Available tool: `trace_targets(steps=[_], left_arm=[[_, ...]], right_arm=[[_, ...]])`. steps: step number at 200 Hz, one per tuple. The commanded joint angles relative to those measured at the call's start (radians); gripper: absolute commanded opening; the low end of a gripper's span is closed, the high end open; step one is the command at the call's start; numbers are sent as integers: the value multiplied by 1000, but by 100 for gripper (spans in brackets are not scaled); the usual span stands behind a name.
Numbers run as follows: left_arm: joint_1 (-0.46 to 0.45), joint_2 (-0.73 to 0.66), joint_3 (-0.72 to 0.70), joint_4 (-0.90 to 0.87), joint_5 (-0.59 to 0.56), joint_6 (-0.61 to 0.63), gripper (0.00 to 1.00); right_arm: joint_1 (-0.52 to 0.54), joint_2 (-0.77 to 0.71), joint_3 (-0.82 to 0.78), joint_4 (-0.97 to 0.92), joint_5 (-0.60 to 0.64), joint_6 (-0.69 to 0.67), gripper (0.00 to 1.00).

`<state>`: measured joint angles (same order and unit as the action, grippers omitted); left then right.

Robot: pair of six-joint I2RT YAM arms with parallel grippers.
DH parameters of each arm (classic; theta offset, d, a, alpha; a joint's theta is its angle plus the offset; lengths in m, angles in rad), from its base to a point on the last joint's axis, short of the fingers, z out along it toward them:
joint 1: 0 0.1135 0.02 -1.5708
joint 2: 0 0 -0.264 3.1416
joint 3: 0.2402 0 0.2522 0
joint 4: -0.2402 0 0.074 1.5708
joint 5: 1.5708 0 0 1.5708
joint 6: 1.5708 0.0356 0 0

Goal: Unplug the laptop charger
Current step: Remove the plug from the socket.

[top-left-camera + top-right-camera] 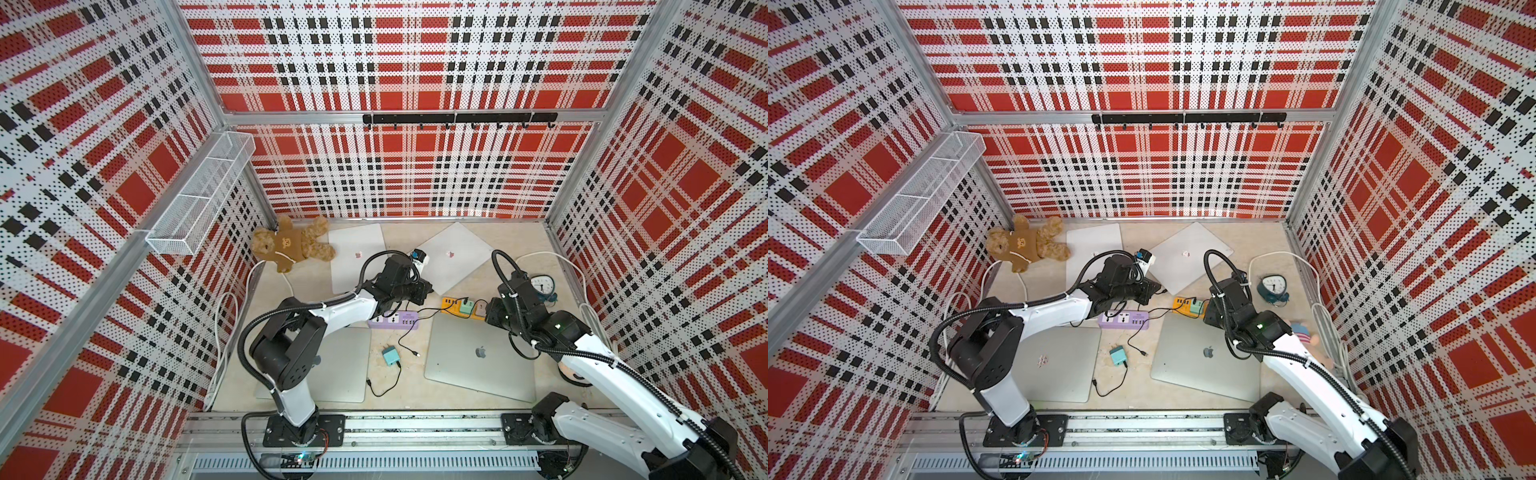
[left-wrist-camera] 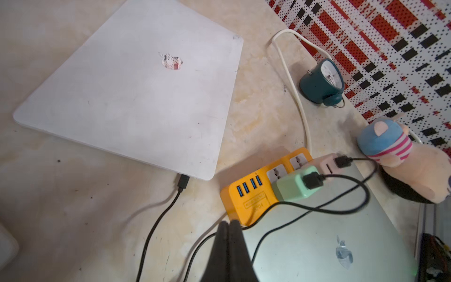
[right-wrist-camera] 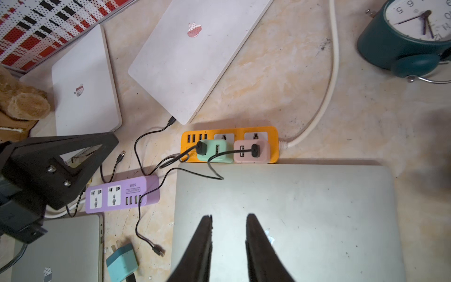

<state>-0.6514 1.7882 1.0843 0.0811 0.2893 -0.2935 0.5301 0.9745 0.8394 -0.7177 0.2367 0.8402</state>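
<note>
Partly hidden: the left fingers [image 2: 222, 240], pressed together, are cut off by the frame edge; whether they pinch anything cannot be told. The black charger plug [image 2: 183, 182] sits in the corner of the white closed laptop [image 2: 136, 97]. The right fingers [image 3: 202, 241] stand apart, empty, above the silver closed laptop [image 3: 317, 207]. Count: four laptops; one orange power strip [image 3: 273, 136], one purple power strip [image 3: 148, 185]; three adapters: mint cube [image 3: 219, 156], pink cube [image 3: 251, 156], teal cube [image 3: 122, 263]. The orange power strip touches the silver closed laptop's edge. The teal cube and its cable lie between the two near laptops.
</note>
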Motion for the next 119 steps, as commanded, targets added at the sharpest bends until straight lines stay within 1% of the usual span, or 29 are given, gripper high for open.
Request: trace_targets(steps=[1,27,31,47,61,119], left_arm=[[-11,51,50,20,67,-69,0],[-30,111,95,17,80,-70,0],[-33,118,100,16,83,-94,0],[-44,143,120,17,86,-100,0],[-49,160,133,16,88,-106,0],[-72,222,177,19,113,-122,0]], right_arm=[[-38,-5,19,-14,-12,-36,29],[-65,-4,15,-6,-25,-53,30],[-67,-5,13,-5,-25,-53,30],[-72,-4,3,-1,-25,-55,31],[-77,-6,-6,3,-58,-58,32],[-85,-9,-29,16,-75,-64,33]])
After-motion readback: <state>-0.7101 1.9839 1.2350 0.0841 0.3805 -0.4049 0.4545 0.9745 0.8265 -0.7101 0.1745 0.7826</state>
